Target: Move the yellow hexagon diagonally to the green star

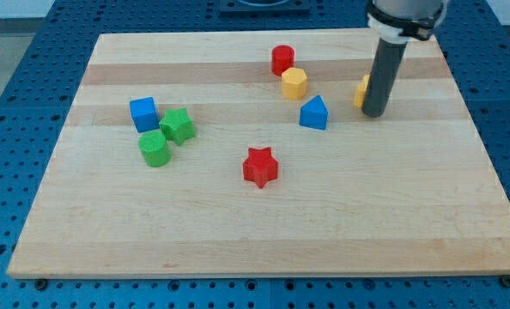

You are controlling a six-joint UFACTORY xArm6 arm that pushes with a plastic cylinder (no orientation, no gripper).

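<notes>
On the pale wood-grain desk (264,232) lie eight ridged blocks. The yellow hexagon (294,83) sits below a red cylinder (282,60); the green star (178,125) touches a blue cube (143,113) and a green cylinder (154,148). One red star (259,166), one blue house-shaped block (314,112). No pincer; my tip (374,113) half hides a yellow block (361,90).

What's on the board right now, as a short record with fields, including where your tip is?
target block: yellow hexagon, just below red cylinder
goal: green star, touching blue cube and green cylinder
my tip, right of blue block, partly hiding another yellow block
centre: red star
</notes>
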